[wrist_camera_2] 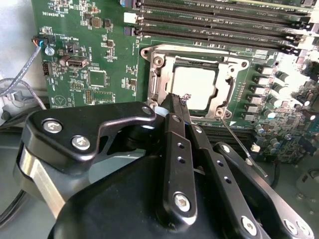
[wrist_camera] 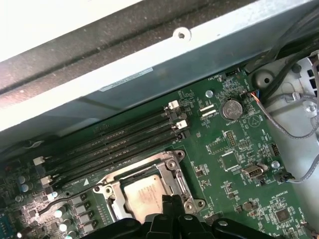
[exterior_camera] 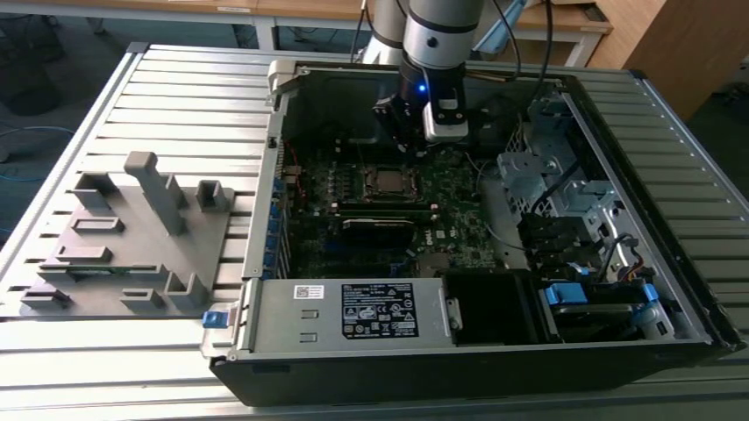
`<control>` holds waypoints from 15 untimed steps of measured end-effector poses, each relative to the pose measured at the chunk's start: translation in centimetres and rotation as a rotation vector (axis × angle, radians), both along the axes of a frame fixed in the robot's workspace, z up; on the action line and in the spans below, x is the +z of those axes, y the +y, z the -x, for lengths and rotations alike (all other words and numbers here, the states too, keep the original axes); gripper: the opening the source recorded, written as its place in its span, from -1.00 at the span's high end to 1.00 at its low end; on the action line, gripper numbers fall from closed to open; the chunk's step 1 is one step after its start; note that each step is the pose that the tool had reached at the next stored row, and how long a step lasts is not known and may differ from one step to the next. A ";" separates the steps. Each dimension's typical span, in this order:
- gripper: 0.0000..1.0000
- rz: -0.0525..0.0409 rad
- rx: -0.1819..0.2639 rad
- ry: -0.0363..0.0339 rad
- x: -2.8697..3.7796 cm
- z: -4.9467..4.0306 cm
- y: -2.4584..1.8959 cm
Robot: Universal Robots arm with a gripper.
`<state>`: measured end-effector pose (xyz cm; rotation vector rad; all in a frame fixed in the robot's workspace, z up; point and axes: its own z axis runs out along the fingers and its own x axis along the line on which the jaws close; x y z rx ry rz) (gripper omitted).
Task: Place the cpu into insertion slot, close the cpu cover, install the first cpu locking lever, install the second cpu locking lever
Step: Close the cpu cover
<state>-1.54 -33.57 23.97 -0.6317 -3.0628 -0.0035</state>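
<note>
- End effector (wrist_camera_2: pixel 178 102) – black, two-finger, with the fingers pressed together and nothing visible between them.
- In both wrist views its tips sit right at the edge of the socket's metal frame, at the side nearest the camera.
- In the exterior view the end effector (exterior_camera: pixel 410 142) hangs inside the open black computer case (exterior_camera: pixel 468 368), close to the socket and toward the case's far wall.
- Small flat square cpu (wrist_camera_2: pixel 195 87) with a dull silver-grey top is seated in the square, metal-rimmed insertion slot (wrist_camera_2: pixel 158 60) on the green motherboard (wrist_camera_2: pixel 99 74).
- Thin silvery cpu cover (wrist_camera_2: pixel 227 92) lies flat around the chip, and the chip's top shows through its square window.
- Thin metal lever rod (wrist_camera_2: pixel 242 148) runs out from one socket corner over the board, just beside a finger – can't tell if it is latched.
- Long black memory slots (wrist_camera: pixel 109 147) run just beside the socket; a round silver coin cell (wrist_camera: pixel 230 108) sits well apart from it.
- Case stands on a slatted metal counter (exterior_camera: pixel 175 88).
- Grey moulded fixture block (exterior_camera: pixel 129 237) is on the counter, at the exterior view's left of the case.
</note>
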 end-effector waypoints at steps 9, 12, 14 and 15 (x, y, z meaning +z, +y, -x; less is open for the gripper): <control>0.80 -0.0191 0.059 -0.0104 -0.05 0.02 0.00; 0.80 -0.0245 0.083 -0.0153 -0.07 0.01 0.00; 0.80 -0.0270 0.098 -0.0213 -0.08 0.02 0.00; 0.80 -0.0281 0.106 -0.0248 -0.09 0.02 0.00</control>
